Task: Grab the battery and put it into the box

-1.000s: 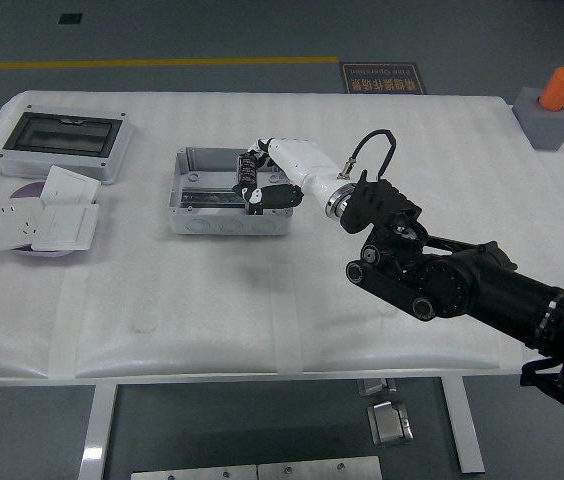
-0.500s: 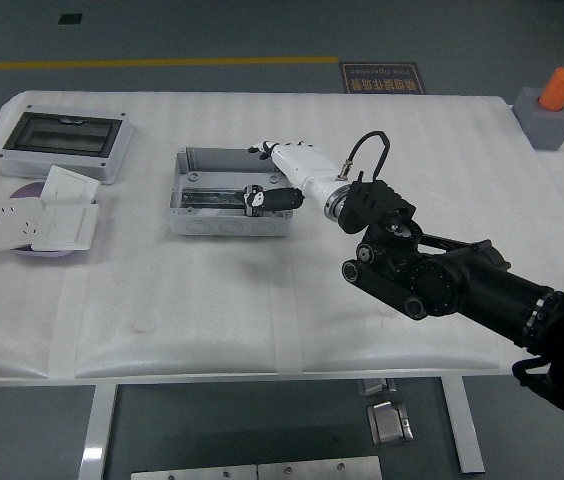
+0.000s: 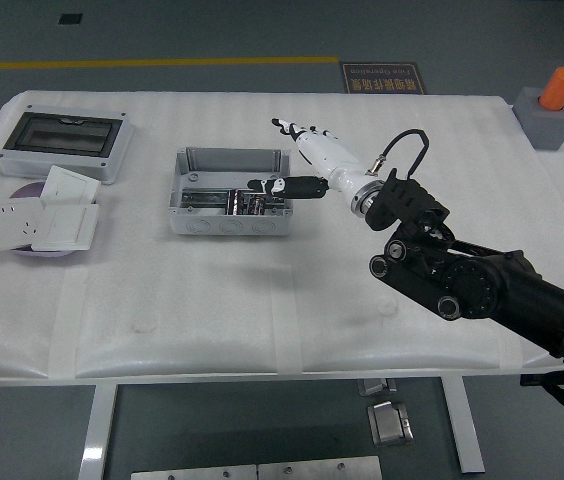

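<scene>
The grey open box (image 3: 228, 190) stands at the table's middle left. The dark battery pack (image 3: 250, 205) lies inside it, near its right end. My right hand (image 3: 292, 160) is white with black fingers, on a black arm coming in from the lower right. It hovers over the box's right edge with fingers spread, holding nothing. Its thumb (image 3: 267, 184) points left over the box, just above the battery. The left arm does not show.
A grey enclosure with a dark window (image 3: 64, 143) lies at the far left. White wall sockets and switches (image 3: 40, 217) rest on a purple disc below it. A grey block with an orange cylinder (image 3: 552, 108) stands at the far right corner.
The hand was shut on the battery above the box's right end. It lowered, let the battery go into the box, then opened and drew back up to the right.
</scene>
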### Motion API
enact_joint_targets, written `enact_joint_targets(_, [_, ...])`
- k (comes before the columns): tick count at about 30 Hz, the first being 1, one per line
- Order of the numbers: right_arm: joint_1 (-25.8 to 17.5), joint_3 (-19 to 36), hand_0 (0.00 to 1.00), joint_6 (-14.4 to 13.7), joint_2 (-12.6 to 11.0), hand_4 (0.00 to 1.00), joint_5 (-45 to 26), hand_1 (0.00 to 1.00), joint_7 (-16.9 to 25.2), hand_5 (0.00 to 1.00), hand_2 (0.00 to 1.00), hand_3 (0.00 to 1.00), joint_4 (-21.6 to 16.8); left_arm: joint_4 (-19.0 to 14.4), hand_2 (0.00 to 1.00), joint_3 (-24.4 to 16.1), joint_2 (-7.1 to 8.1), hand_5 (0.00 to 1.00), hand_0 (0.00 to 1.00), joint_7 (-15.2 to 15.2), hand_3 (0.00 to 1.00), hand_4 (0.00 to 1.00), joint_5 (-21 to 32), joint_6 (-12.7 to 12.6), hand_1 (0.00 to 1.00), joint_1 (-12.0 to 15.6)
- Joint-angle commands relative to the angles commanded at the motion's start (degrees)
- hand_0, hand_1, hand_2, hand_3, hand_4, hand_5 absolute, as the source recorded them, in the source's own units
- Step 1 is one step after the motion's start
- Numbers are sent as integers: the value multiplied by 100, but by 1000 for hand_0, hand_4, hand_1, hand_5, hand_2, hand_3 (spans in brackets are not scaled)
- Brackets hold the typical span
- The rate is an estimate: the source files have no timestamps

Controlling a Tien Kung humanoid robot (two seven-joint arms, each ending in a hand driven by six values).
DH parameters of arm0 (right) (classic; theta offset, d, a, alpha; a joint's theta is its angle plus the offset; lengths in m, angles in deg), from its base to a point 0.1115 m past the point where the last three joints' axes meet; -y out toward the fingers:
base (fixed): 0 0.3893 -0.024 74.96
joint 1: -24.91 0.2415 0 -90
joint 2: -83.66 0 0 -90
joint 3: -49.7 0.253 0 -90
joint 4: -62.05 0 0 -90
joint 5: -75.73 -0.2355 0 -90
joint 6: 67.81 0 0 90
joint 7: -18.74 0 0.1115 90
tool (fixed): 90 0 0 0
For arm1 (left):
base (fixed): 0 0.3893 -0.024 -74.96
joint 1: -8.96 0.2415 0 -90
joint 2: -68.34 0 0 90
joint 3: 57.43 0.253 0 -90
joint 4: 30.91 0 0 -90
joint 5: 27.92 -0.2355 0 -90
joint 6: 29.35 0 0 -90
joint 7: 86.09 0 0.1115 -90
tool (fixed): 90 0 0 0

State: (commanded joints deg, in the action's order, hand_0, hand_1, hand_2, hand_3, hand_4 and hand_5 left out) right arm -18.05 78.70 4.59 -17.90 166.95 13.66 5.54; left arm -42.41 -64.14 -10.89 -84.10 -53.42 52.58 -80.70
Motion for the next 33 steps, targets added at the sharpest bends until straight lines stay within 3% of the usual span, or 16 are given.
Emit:
enact_joint_targets(6, [-460,473,998,24,-567,998,237,914,-35,754,885,985,-608,0,418,79,14,469,592,-3,618,560,125,-3,617,33])
enact_joint_targets(12, [-850,662,998,-42,-916,998,125,891,38,744,864,960,-746,22,411,-32,41,458,592,-61,615,547,53,2,617,79])
enact_joint_targets(22, [-1389,915,998,-81,-1058,998,265,857,12,739,836,930,-937,33,416,-136,110,453,593,-160,615,544,-65,50,617,151])
enact_joint_targets(23, [-1435,942,853,-75,-1068,998,293,740,4,711,771,830,-956,34,421,-145,118,450,593,-171,616,544,-77,55,618,156])
enact_joint_targets(28, [-1648,1110,853,-52,-1132,998,434,740,-28,711,771,830,-1061,35,421,-175,160,450,593,-221,616,544,-130,82,618,185])
enact_joint_targets(29, [-1684,1140,735,-49,-1145,998,451,712,-30,681,750,799,-1078,35,447,-176,169,444,593,-232,615,553,-140,89,619,189])
enact_joint_targets(33, [-1819,1260,735,-34,-1183,998,526,712,-39,681,750,799,-1127,34,447,-189,198,444,593,-284,615,553,-190,123,619,196])
